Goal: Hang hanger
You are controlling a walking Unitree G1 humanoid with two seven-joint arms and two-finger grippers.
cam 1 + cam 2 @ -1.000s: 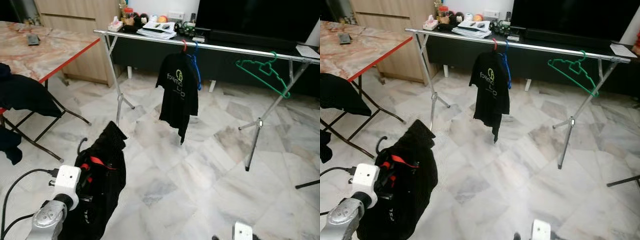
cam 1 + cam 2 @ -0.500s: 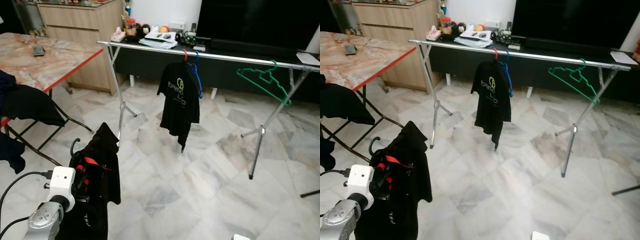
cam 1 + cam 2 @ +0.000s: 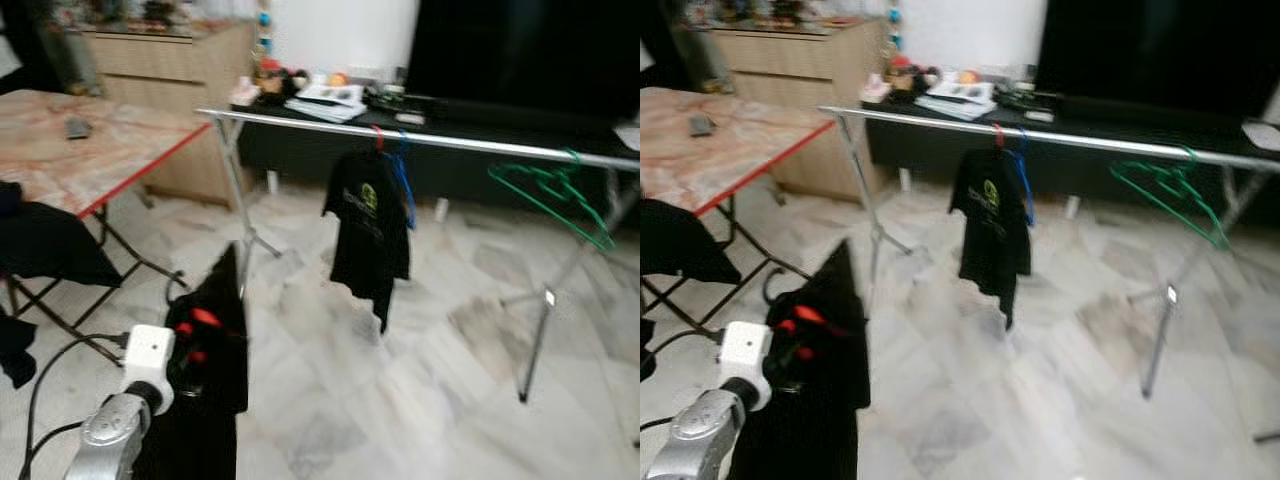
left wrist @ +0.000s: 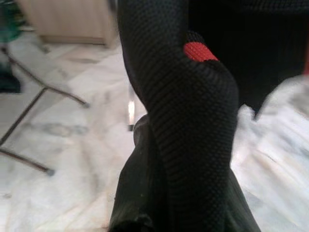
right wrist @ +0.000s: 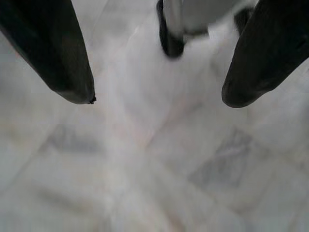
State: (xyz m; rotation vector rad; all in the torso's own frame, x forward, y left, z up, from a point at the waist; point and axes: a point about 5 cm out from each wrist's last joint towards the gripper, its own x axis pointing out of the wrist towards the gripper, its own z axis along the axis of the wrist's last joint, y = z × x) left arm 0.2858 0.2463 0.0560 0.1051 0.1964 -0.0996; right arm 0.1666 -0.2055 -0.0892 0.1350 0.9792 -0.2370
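- The task's thing, as I see it through the head cameras, is one hanger with red parts (image 3: 200, 325) carrying one black garment (image 3: 215, 400); it sits at about 8 o'clock in the head view, right in front of my left arm's wrist.
- My left gripper (image 4: 140, 183) is buried under that black cloth in its own wrist view; one dark finger (image 4: 137, 193) shows beside the fabric, with a red patch on the cloth above it. I cannot tell how far the fingers are apart or whether they clasp the hanger.
- My right gripper (image 5: 157, 99) looks down at a slant at pale marble floor (image 5: 145, 183); its two fingers stand wide apart with nothing between them.
- Outward, at 12 to 3 o'clock, one long silver rail (image 3: 450, 145) spans the room on crossed legs.
- On the rail I count one black T-shirt (image 3: 370, 235) on a red hook, one blue hanger (image 3: 405, 190) touching it, and one bare green hanger (image 3: 555, 195) well apart toward 2 o'clock.
- At 10 o'clock stands one marble-topped table with a red edge (image 3: 90, 150), a dark cloth draped below it.
- Behind the rail sits one dark TV (image 3: 530, 50) on a low bench with clutter.
- The head views are blurred.
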